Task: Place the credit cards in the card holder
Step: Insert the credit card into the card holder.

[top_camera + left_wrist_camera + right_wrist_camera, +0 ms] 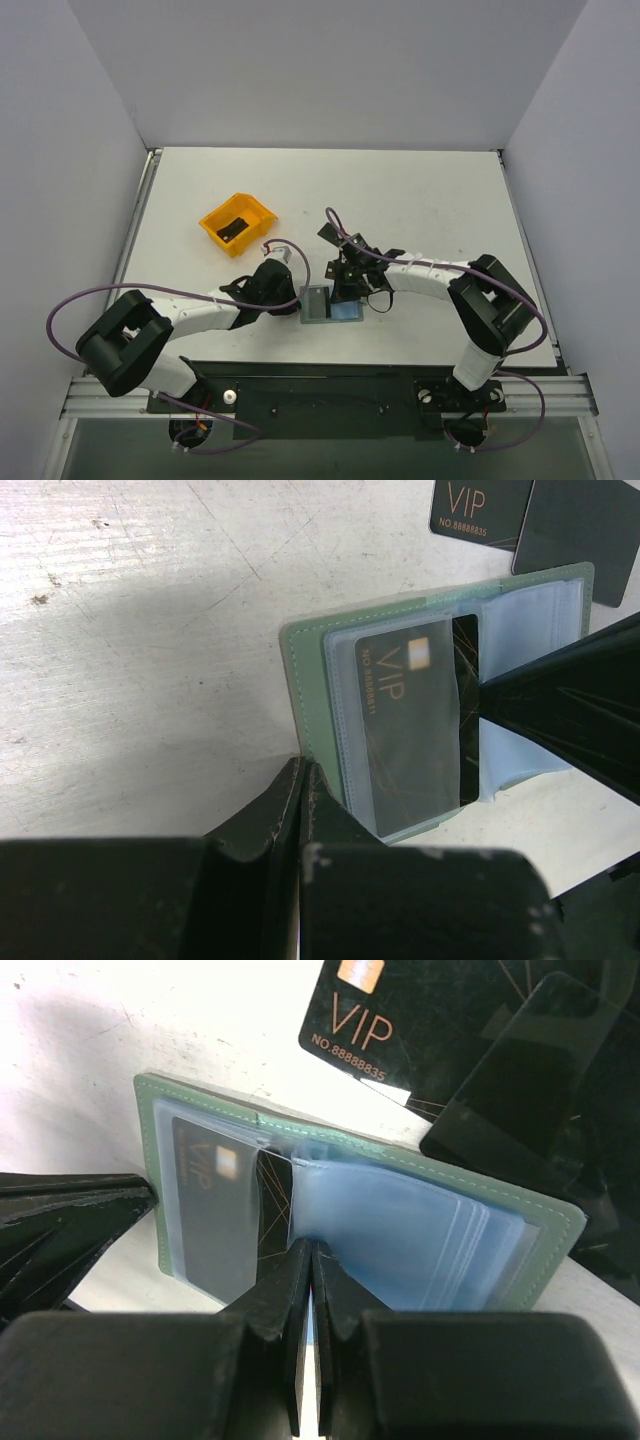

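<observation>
Right wrist view has my right pincer [312,1250] closed tight. Its tips sit against the bare strip of the card [272,1200] that sticks out of the clear sleeve [172,1250] near the fold of the card holder [150,1160], which lies open on the worktop [80,1040] between my two arms. My left pincer [303,770] is closed too, tips at the middle of the holder's left edge; whether it nips the green cover or only presses on it I cannot tell. The card looks most of the way in, so I judge the job is to nudge it fully home. That means pushing flat along the sleeve, toward my left pincer, while that side braces the cover so the holder does not slide. Bearing down too hard could buckle the sleeve or drag the light-blue pockets [420,1240] over. Just beyond the holder lie two more cards [390,1010].
</observation>
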Robot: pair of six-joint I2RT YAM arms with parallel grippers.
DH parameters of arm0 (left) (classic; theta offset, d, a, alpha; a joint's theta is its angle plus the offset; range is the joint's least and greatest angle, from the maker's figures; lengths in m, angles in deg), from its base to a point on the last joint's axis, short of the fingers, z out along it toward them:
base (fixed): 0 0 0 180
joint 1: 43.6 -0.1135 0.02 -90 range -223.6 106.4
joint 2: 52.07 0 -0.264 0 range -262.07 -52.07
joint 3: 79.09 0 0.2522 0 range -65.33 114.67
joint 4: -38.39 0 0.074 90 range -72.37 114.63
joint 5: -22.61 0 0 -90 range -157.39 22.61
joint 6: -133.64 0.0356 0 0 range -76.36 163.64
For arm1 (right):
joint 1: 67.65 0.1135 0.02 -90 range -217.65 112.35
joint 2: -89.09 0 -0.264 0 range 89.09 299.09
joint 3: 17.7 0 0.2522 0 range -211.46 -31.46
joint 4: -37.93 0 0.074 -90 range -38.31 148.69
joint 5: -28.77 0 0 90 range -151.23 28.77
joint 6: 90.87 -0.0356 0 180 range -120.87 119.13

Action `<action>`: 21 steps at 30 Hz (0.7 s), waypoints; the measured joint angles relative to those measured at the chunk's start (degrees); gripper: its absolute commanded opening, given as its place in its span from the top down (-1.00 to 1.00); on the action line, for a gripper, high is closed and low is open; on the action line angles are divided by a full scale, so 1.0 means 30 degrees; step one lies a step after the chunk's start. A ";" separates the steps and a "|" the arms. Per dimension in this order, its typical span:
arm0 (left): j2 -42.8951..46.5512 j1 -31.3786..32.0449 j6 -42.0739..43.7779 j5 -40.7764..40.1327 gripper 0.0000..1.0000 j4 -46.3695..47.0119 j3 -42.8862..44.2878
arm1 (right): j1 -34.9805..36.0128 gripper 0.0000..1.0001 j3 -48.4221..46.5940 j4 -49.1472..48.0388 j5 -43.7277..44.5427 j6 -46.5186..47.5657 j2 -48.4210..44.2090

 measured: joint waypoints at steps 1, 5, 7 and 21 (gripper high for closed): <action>0.0000 0.0000 0.0000 0.0000 1.00 0.0000 0.0000 | 0.0000 1.00 0.0000 -0.0124 -0.0160 0.0000 0.0066; -0.0007 0.0000 0.0000 0.0007 1.00 0.0000 0.0000 | 0.0015 1.00 0.0000 -0.0911 -0.0976 -0.0058 0.0350; -0.0007 0.0000 0.0000 0.0000 1.00 0.0000 0.0000 | 0.0000 1.00 0.0000 -0.1151 -0.1268 -0.0058 0.0503; -0.0066 0.0000 0.0000 0.0044 1.00 0.0051 0.0029 | 0.0248 0.08 0.0080 0.0860 0.0860 0.1384 -0.2506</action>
